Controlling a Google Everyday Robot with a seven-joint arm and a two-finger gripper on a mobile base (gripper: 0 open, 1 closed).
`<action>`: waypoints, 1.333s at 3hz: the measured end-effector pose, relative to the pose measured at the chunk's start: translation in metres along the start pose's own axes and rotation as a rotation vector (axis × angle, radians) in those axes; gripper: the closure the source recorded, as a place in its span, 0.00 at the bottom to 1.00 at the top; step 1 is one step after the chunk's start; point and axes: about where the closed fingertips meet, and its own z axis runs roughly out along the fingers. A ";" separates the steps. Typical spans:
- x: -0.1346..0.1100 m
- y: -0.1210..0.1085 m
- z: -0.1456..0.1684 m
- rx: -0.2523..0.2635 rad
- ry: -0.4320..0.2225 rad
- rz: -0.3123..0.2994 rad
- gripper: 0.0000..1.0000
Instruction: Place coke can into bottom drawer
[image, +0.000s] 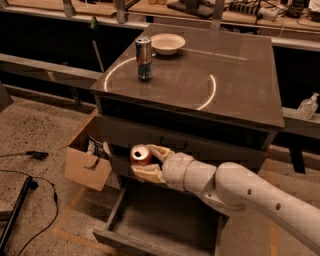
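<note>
My gripper (148, 162) is shut on the coke can (140, 155), a short red-orange can with a silver top, held upright. It hangs in front of the cabinet's middle drawer, above the left rear part of the bottom drawer (165, 220). The bottom drawer is pulled out and its flat grey inside shows. My white arm (240, 192) reaches in from the lower right and crosses over the drawer's right side.
A taller silver-and-blue can (144, 58) and a pale bowl (168, 43) stand on the cabinet top (235, 80). An open cardboard box (87, 157) sits on the floor left of the cabinet. Cables (30, 200) lie on the floor at far left.
</note>
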 end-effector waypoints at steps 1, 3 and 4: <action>0.037 0.026 0.010 -0.014 0.043 0.027 1.00; 0.055 0.037 0.012 0.007 0.059 0.041 1.00; 0.109 0.057 0.013 0.059 0.094 0.047 1.00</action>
